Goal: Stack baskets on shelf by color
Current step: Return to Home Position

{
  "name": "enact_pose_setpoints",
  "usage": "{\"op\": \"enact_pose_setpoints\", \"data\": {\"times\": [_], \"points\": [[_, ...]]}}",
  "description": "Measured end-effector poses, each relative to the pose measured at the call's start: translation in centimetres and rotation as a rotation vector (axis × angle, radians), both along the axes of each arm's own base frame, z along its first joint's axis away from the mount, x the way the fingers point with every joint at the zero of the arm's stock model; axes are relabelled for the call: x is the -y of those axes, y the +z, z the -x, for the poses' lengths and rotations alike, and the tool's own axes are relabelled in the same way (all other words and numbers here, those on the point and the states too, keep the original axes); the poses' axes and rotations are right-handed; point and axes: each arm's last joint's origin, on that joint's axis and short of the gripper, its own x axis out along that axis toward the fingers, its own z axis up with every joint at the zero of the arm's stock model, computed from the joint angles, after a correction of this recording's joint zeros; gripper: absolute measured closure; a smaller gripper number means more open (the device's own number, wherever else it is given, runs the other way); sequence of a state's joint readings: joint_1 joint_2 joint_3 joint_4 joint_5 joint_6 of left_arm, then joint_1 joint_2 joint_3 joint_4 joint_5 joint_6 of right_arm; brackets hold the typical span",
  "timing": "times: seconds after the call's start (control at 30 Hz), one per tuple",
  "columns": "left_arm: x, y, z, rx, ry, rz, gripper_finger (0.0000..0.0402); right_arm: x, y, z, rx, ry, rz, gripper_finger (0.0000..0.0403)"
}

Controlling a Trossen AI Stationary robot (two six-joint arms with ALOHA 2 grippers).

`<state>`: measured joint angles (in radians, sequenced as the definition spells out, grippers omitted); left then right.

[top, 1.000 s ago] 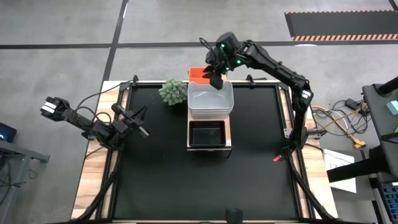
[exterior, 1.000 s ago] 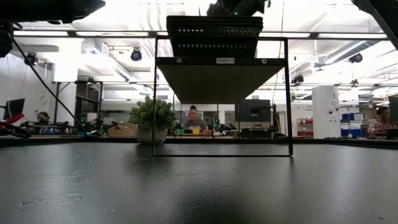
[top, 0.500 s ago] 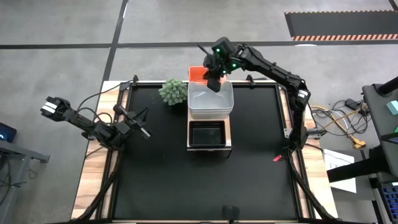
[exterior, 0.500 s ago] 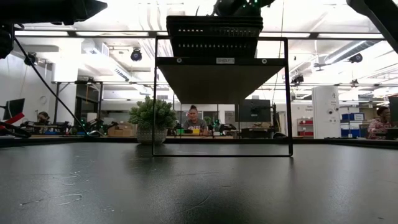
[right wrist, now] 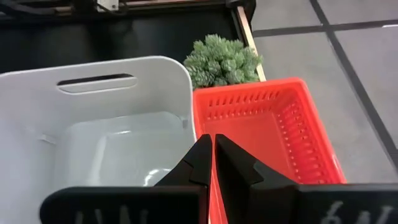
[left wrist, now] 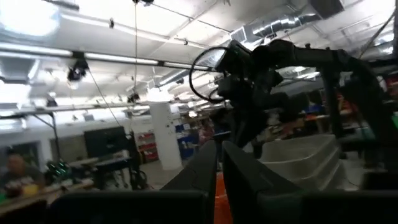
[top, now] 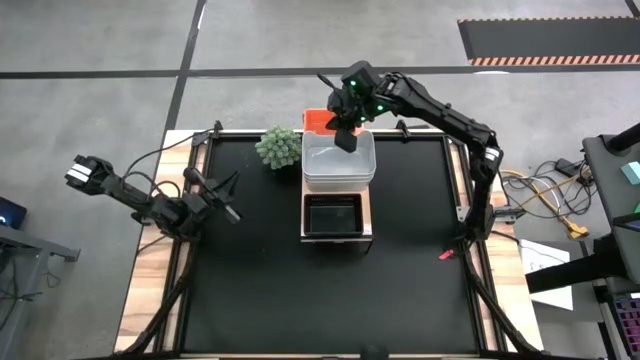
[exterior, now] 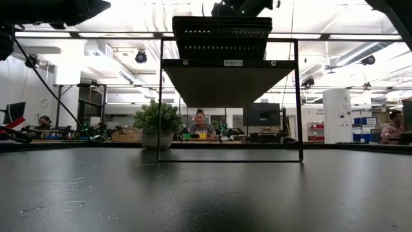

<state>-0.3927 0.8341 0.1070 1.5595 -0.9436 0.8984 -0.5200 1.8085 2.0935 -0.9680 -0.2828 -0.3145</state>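
Hovering right pincer [top: 344, 137] clenched above white basket [top: 338, 166] | shelf [top: 303, 218] runs front-to-back | left pincer [left wrist: 219, 146] clenched

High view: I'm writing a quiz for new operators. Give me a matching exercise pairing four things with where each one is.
Things: 1 red basket; 2 white baskets; 3 black basket; 4 right tool.
Places: A middle of the shelf; B above where white and red baskets meet; C shelf end nearest the picture's top; D shelf end nearest the picture's bottom.
Pairs: 1-C; 2-A; 3-D; 4-B.
The left tool sits at the table's left side.
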Motion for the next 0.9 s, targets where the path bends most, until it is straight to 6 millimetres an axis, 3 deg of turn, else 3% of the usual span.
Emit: {"op": "enact_pose_setpoints", "data": {"times": [0.27,0.53,0.7,0.9], "points": [[0.6,-1.5,-1.3,-0.047,-0.098,0.091,0.0391,-2.4,0.7,-0.1,-0.027,0.020,0.101,0.0391],[1.5,-2.0,-1.9,-0.044,-0.223,0.090,0.0391,-6.7,0.7,0.6,-0.035,0.139,0.122,0.0392],[2.6,-2.7,-2.7,-0.076,-0.538,-0.016,0.0391,-9.8,-0.5,1.6,0.013,0.205,0.139,0.0392],[3.7,-2.8,-2.7,-0.063,-0.901,-0.117,0.0391,-12.9,-1.6,4.3,0.129,0.229,0.217,0.0392]]}}
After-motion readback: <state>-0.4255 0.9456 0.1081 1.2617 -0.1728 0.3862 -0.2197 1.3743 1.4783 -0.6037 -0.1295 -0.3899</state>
